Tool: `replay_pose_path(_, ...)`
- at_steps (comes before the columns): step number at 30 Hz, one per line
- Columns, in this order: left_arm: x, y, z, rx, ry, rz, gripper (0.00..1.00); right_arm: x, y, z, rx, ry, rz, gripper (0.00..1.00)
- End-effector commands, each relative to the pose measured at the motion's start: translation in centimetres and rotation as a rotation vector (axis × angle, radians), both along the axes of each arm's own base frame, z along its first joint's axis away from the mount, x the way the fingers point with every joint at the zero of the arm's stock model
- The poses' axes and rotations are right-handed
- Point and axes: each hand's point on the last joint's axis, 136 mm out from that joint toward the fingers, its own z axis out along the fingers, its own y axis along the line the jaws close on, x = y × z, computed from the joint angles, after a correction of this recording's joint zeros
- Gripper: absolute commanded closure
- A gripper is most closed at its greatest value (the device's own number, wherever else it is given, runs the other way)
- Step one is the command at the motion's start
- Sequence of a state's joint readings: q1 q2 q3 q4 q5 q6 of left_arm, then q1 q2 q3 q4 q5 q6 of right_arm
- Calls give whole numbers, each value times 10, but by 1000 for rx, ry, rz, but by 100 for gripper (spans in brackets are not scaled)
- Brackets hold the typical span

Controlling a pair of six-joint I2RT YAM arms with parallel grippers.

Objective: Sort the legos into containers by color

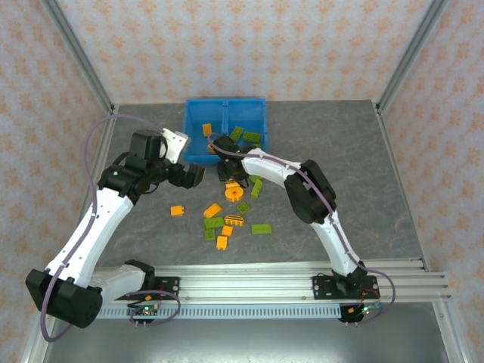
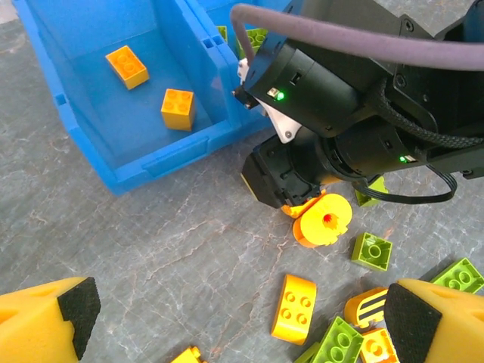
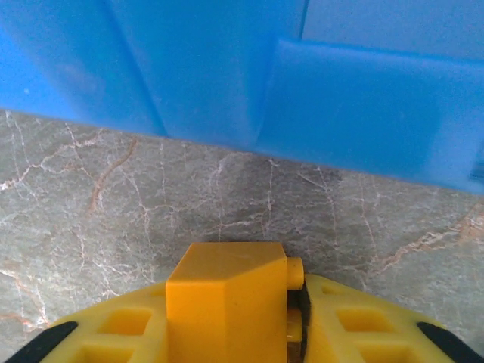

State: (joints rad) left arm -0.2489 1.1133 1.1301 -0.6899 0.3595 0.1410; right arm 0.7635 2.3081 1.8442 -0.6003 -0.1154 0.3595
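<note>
Legos are found partly sorted: two orange bricks [image 2: 178,108] lie in the left compartment of the blue twin bin [image 1: 225,106], set toward the far edge of the table [image 1: 363,189], and green bricks [image 1: 252,138] in the right. One more orange brick [image 3: 227,295] is pinched by the right gripper [image 1: 231,180], held low near the bin's front wall. That wall could be struck if the brick is carried forward before being raised, and a shallow grip could be lost. The orange gear [image 2: 325,219], just beside those fingers, might be dragged. The left gripper [image 2: 234,325] is spread wide and empty above the loose bricks [image 1: 227,223] at mid-table. The arms are close together, so a clash is possible.
</note>
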Motion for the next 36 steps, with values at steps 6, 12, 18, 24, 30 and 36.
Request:
replay_pose_path(6,0,-4,4,-8,-60,-36,0,-2,-8,28,12,-62,-8,74)
replay_pose_path(12,-1,9,19,13,-158,24,0,-14,-5,108,100,-219,33,74)
replay_pose_path(18,-5,25,42,5,-289,104,0,-6,16,194,246,-390,56,74)
replay_pose_path(24,-10,52,53,36,-363,234,0,38,57,212,265,-480,65,74)
replay_pose_path(30,-17,62,56,43,-383,287,0,99,81,182,121,-589,50,74)
replay_pose_path(36,-18,64,56,41,-382,299,0,127,97,139,76,-652,99,72)
